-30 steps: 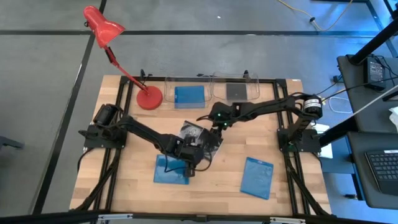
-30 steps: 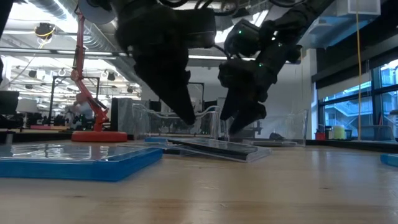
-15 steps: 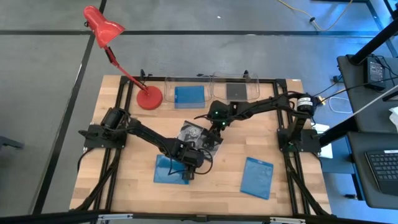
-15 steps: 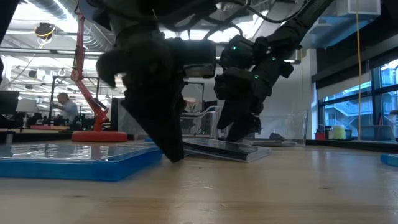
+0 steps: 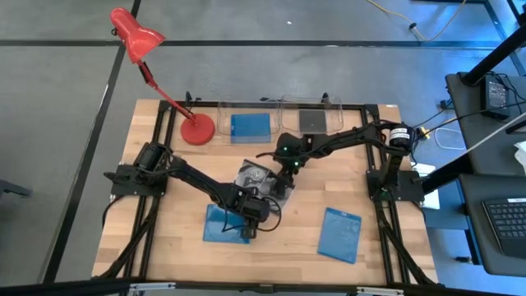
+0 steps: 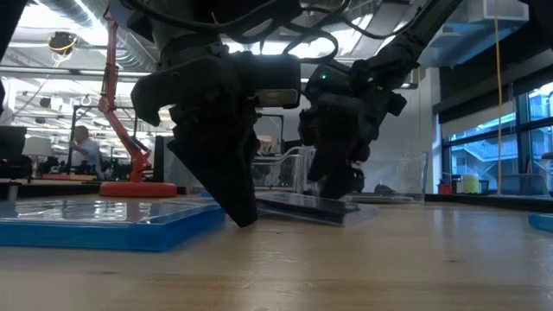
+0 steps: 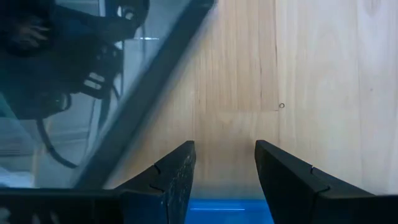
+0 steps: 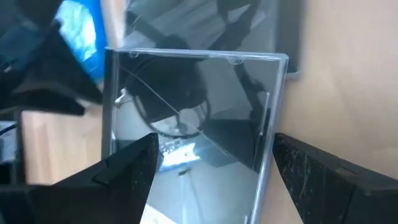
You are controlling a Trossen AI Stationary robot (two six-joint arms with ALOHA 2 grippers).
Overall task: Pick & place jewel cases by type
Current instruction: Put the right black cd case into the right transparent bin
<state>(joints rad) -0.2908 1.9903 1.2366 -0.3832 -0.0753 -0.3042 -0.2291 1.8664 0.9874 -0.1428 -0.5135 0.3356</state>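
A clear jewel case [image 5: 256,177] with a silvery disc lies mid-table. My right gripper [image 8: 214,143] is open above it, one finger over the case [image 8: 193,118] and the other beyond one edge, and it reaches down to the case in the low view [image 6: 337,186]. A blue jewel case [image 5: 220,224] lies flat just nearer. My left gripper [image 5: 246,226] is open and points down at that case's right edge [image 7: 224,208], with its tips at table height [image 6: 240,212]. A second blue case [image 5: 340,234] lies near right. My left gripper points down with its open fingers [image 7: 168,180] over the blue case's edge [image 7: 224,208]; I cannot tell whether they touch it. My right gripper comes from above with its fingers astride one edge of the clear case; I cannot tell whether they touch it.
Two clear open-topped trays stand at the far edge. The left tray [image 5: 223,111] holds a blue case [image 5: 251,126] and the right tray [image 5: 339,111] a dark one [image 5: 312,121]. A red desk lamp's base [image 5: 197,130] stands far left. Bare wood shows between the two near blue cases.
My left gripper has moved down at the blue case's right edge, and now points steeply down. My right gripper has come down over the clear case. The cases have not moved.
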